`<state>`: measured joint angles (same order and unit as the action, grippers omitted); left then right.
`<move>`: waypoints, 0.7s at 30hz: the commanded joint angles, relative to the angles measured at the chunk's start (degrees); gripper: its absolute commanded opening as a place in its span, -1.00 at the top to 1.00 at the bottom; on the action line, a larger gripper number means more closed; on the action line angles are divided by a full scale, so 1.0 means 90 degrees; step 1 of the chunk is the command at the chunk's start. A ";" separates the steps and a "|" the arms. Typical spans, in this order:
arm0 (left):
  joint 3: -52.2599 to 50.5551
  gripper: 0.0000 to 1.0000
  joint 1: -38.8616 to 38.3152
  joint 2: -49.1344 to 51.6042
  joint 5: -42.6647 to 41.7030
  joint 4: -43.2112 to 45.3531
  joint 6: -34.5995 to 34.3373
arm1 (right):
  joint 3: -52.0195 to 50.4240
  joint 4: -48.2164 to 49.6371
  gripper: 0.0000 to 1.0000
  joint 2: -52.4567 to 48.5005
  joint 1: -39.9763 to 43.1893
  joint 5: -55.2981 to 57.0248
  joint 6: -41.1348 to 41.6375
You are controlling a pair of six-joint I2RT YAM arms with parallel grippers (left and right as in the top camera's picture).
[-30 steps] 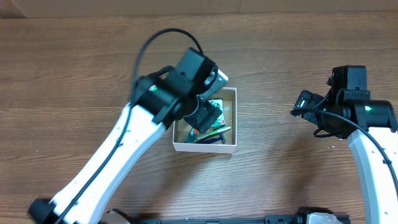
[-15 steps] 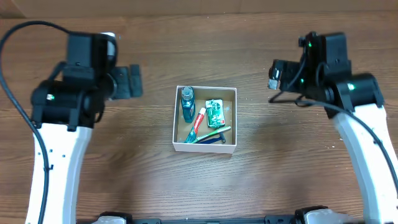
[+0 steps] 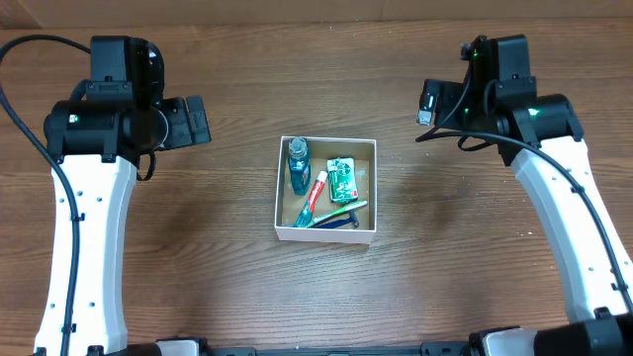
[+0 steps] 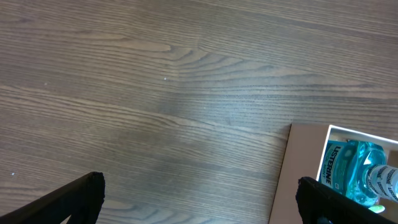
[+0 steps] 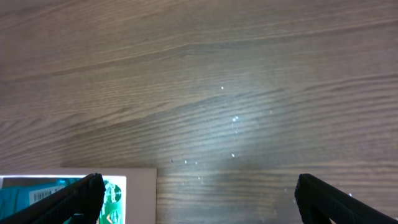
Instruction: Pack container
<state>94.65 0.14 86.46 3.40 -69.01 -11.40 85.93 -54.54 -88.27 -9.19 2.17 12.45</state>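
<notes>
The container (image 3: 280,203), a shallow square cardboard box with white walls, sits at the table's centre. Inside lie a blue mouthwash bottle (image 3: 298,165), a red-and-white toothpaste tube (image 3: 314,196), a green packet (image 3: 342,179), a green toothbrush (image 3: 336,214) and a dark item at the front. My left gripper (image 3: 194,121) is open and empty, raised to the left of the container. My right gripper (image 3: 428,102) is open and empty, raised to its right. The left wrist view shows the container's corner (image 4: 305,162) with the bottle (image 4: 354,171). The right wrist view shows the container's edge (image 5: 142,193) and the green packet (image 5: 112,196).
Bare wooden tabletop surrounds the container on all sides. Black cables loop from both arms (image 3: 30,47) near the back edge.
The left arm has pulled out of the container and swung back to the left. The right arm has risen and moved toward the back. Both are apart from the box, still moving.
</notes>
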 commanded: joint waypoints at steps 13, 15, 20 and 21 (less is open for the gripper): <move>-0.3990 -1.00 0.0017 -0.5185 -0.0044 0.1683 0.0595 | -0.3895 0.1132 -1.00 0.5195 -0.0010 0.0653 0.0335; -0.4537 -1.00 0.0017 -0.5836 -0.0034 0.1800 0.0369 | -0.4359 0.0984 -1.00 0.5824 -0.0010 0.0901 0.0656; -0.5221 -1.00 0.0017 -0.6324 -0.0051 0.1763 0.0262 | -0.4626 0.0476 -1.00 0.6339 -0.0007 0.1088 0.1008; -0.5251 -1.00 0.0017 -0.6300 -0.0051 0.1690 0.0262 | -0.4626 0.0476 -1.00 0.6336 -0.0007 0.1086 0.1008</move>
<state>48.88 0.14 29.78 3.01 -53.32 -8.23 44.77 -50.52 -31.33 -9.15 10.55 19.81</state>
